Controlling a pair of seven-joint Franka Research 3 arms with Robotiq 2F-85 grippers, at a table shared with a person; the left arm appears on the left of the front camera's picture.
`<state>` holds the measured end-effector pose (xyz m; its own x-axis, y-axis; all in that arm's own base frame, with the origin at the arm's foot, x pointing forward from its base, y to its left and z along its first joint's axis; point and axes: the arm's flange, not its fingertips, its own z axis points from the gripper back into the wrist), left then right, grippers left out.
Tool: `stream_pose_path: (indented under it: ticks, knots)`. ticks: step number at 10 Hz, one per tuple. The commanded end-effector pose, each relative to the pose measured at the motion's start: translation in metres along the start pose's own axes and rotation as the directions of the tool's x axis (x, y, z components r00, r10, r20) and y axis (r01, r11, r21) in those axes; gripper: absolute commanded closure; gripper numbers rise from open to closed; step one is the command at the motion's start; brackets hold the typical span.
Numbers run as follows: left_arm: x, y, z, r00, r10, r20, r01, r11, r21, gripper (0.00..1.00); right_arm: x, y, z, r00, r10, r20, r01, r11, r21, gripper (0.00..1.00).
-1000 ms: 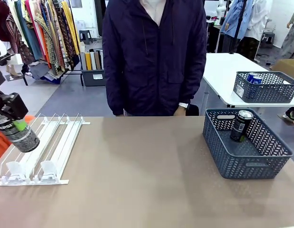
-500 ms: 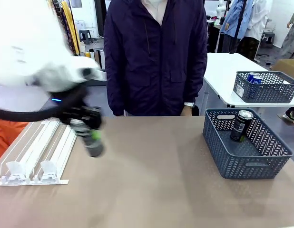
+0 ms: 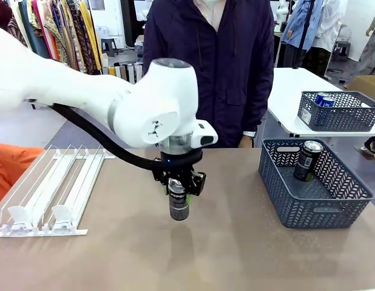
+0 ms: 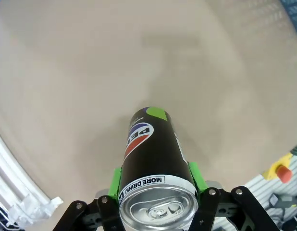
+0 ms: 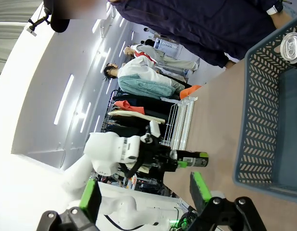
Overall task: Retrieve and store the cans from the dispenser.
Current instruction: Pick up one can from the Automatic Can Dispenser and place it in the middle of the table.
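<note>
My left claw grips a black can at centre frame, pads clamped on its sides (silver top toward my wrist), hanging just above the table. The dispenser lies at lower left. A second can stands in the basket at right. My right claw stands open, empty.

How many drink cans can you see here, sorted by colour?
Black cans: 2, one in the left gripper, the black can, and one in the near basket
Blue cans: 2, in the far basket
Total: 4
</note>
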<state>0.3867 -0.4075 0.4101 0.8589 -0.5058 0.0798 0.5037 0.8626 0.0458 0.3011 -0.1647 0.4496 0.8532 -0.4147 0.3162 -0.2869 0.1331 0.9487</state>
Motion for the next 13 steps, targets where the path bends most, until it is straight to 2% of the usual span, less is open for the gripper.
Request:
stream_pose_path:
  ticks: [1, 4, 5, 6, 7, 9, 10, 12, 13]
  knots:
    - [0.006, 0.000, 0.002, 1.000, 0.013, -0.025, -0.012, 1.000, 0.029, 1.00, 0.003, 0.003, -0.002, 1.000, 0.006, 0.009, -0.006, 1.000, 0.009, 0.00]
    - [0.008, 0.003, -0.002, 0.999, -0.009, -0.048, 0.009, 1.000, 0.003, 1.00, 0.003, 0.003, -0.002, 1.000, 0.006, 0.009, -0.006, 1.000, 0.009, 0.00]
    - [0.009, 0.005, -0.001, 0.999, -0.007, -0.045, 0.007, 1.000, -0.004, 0.78, 0.003, 0.003, -0.002, 1.000, 0.006, 0.009, -0.006, 1.000, 0.009, 0.00]
    - [0.008, 0.006, 0.001, 0.999, -0.007, -0.043, 0.006, 1.000, -0.007, 0.22, 0.003, 0.003, -0.002, 1.000, 0.006, 0.009, -0.006, 1.000, 0.009, 0.00]
    - [0.006, 0.008, 0.005, 1.000, -0.006, -0.030, 0.005, 1.000, -0.015, 0.00, 0.003, 0.003, -0.002, 1.000, 0.006, 0.009, -0.006, 1.000, 0.009, 0.00]
    - [-0.005, 0.021, 0.033, 0.999, 0.016, 0.050, -0.014, 0.999, -0.038, 0.00, 0.003, 0.003, -0.002, 1.000, 0.006, 0.009, -0.006, 1.000, 0.009, 0.00]
    - [-0.025, 0.033, 0.072, 0.989, 0.026, 0.143, -0.016, 0.997, -0.071, 0.00, 0.003, 0.003, -0.002, 1.000, 0.006, 0.009, -0.006, 1.000, 0.009, 0.00]
    - [-0.089, 0.074, 0.147, 0.960, 0.078, 0.270, -0.053, 0.994, -0.097, 0.00, 0.003, 0.003, -0.002, 1.000, 0.006, 0.009, -0.006, 1.000, 0.009, 0.00]
    - [-0.128, 0.116, 0.173, 0.948, 0.155, 0.280, -0.124, 0.984, -0.125, 0.00, 0.003, 0.003, -0.002, 1.000, 0.006, 0.009, -0.006, 1.000, 0.009, 0.00]
